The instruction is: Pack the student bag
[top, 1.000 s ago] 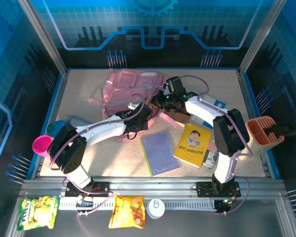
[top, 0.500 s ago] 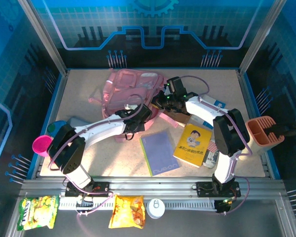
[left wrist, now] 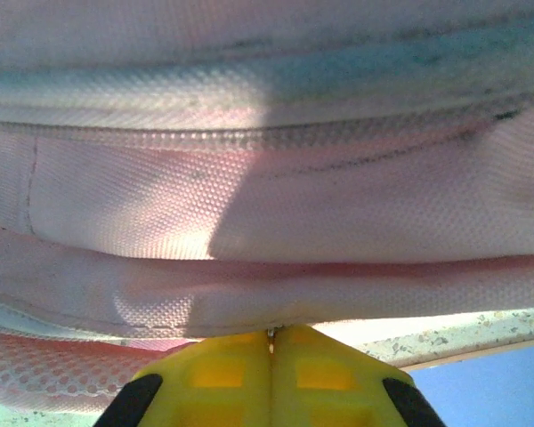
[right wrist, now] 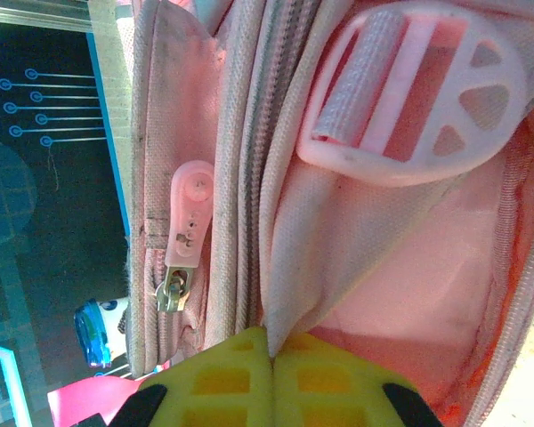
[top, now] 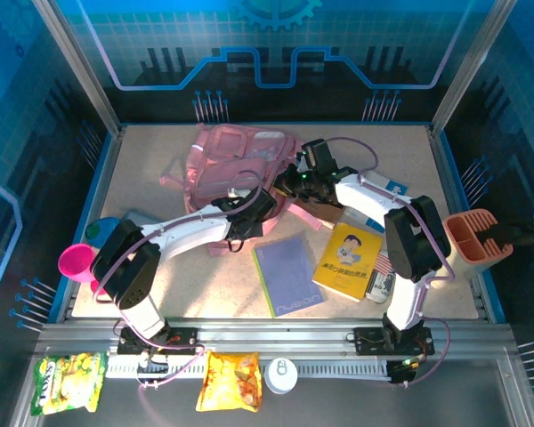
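On speckled table (top: 142, 151) within blue enclosure: found student bag (top: 236, 160) lying flat at far centre. Noted right gripper (right wrist: 269, 334) pressed together, pinching bag fabric beside zip pull (right wrist: 185, 231). Noted left gripper (left wrist: 271, 334) pressed together at bag's near edge; hold on fabric not discernible. Recorded purple notebook (top: 287, 274) and yellow book (top: 348, 260) nearer.

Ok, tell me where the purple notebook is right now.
In the top view the purple notebook lies flat just left of the yellow book, in front of the student bag.
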